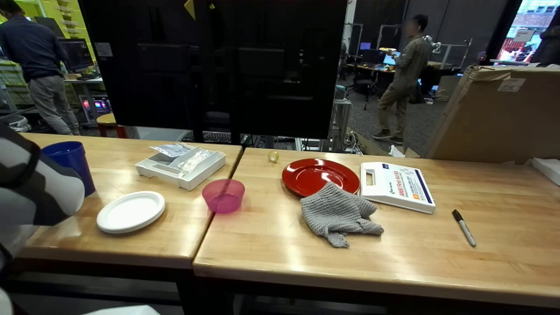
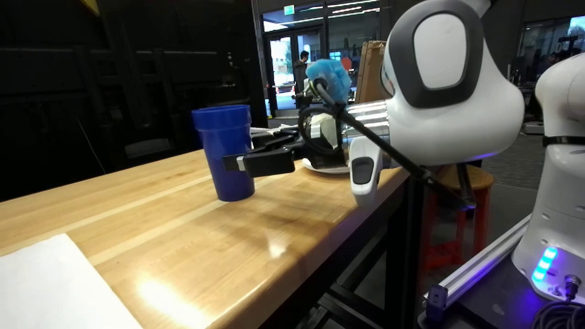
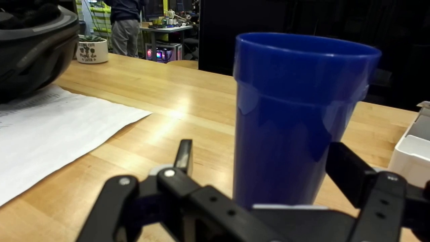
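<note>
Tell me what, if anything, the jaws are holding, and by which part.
Nothing is held; the jaws stand open, with a gap between one of them and the blue cup.

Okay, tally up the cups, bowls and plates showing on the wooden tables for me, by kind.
Cups: 1, blue cup
Bowls: 1, pink bowl
Plates: 2 visible, red plate and white plate, possibly a stack
Total: 4 visible

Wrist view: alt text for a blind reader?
A blue cup stands upright on a wooden table, seen between the open jaws of the hand. Left of it are paper and a potted plant; a white tray is cut off at the right edge.
</note>
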Controlling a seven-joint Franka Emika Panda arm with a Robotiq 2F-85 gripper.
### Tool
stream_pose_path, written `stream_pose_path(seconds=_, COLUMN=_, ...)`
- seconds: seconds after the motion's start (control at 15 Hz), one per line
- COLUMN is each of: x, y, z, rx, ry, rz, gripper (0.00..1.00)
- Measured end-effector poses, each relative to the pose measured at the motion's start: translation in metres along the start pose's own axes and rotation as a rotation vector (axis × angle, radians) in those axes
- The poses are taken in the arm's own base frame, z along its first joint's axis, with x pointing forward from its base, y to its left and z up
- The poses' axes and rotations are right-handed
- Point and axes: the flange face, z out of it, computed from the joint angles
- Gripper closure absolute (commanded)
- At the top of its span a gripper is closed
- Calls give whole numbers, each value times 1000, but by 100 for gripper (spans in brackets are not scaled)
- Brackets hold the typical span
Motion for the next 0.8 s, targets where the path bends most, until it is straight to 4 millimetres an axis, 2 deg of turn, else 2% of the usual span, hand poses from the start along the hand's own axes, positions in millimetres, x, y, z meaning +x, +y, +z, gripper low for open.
stream_pose_path(seconds=0.33, x=3, y=-4, z=12, rx=21, ry=6, rz=-2, gripper=0)
stream_pose_path(seconds=0.8, x=-2, y=5, z=34, rx=20, ry=5, rz=16, gripper=0)
